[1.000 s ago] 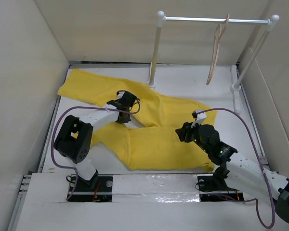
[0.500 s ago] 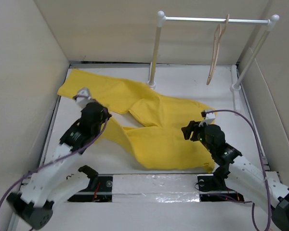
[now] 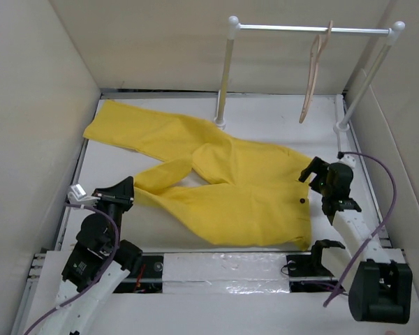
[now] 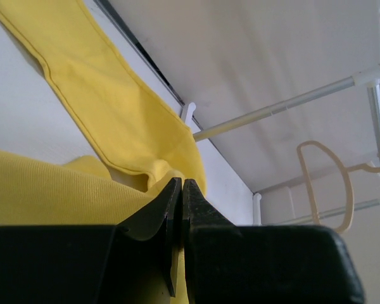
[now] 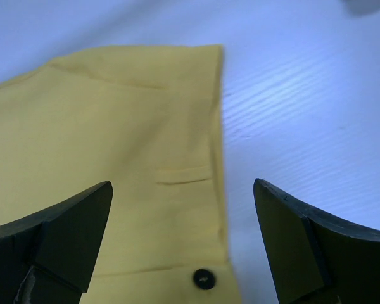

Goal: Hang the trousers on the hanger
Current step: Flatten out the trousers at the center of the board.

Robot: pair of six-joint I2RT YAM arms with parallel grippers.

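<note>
The yellow trousers (image 3: 230, 188) lie spread on the white table, waistband to the right, legs running left. My left gripper (image 3: 126, 187) holds up the cuff of the near leg. In the left wrist view its jaws (image 4: 181, 182) are shut with yellow cloth (image 4: 107, 107) showing in the slit between them. My right gripper (image 3: 313, 171) hovers at the waistband's right edge. It is wide open (image 5: 182, 185) over the cloth (image 5: 114, 139), with the dark button (image 5: 204, 278) between the fingers. The beige hanger (image 3: 311, 77) hangs by its hook from the rail, also visible in the left wrist view (image 4: 332, 183).
A white rail (image 3: 307, 28) on two posts stands at the back right, its left post base touching the trousers' far edge. Beige walls close in the table on the left, back and right. Bare white table (image 3: 279, 125) lies below the rail.
My left arm rose and moved left, lifting the near leg's cuff. My right gripper moved right off the trousers' middle to the waistband edge and opened wide.
</note>
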